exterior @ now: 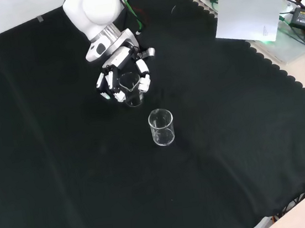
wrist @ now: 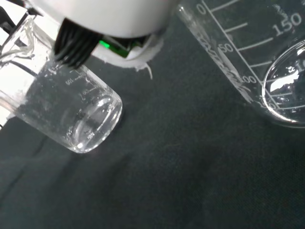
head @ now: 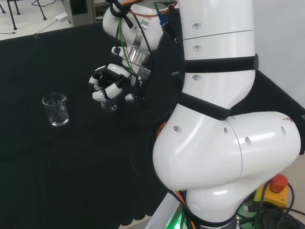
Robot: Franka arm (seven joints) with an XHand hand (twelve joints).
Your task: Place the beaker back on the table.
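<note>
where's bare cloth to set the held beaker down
Bare cloth lies all around in the front view, widest left and below the standing beaker. The one tight spot is between that beaker and the robot hand with its held beaker.

A bench covered with black cloth (exterior: 65, 174), seen from in front and from behind the arm's base. The cloth has a scalloped hem along the edge at the right of the front view and along the near edge in the head view. One clear glass beaker (exterior: 161, 127) stands upright and open-mouthed on the cloth, near the middle of the front view and toward the left of the head view (head: 55, 109), with bare cloth around it on every side. The wrist view shows printed measuring lines on its wall (wrist: 267, 62). Faint creases run across the cloth beside the beaker.
</note>
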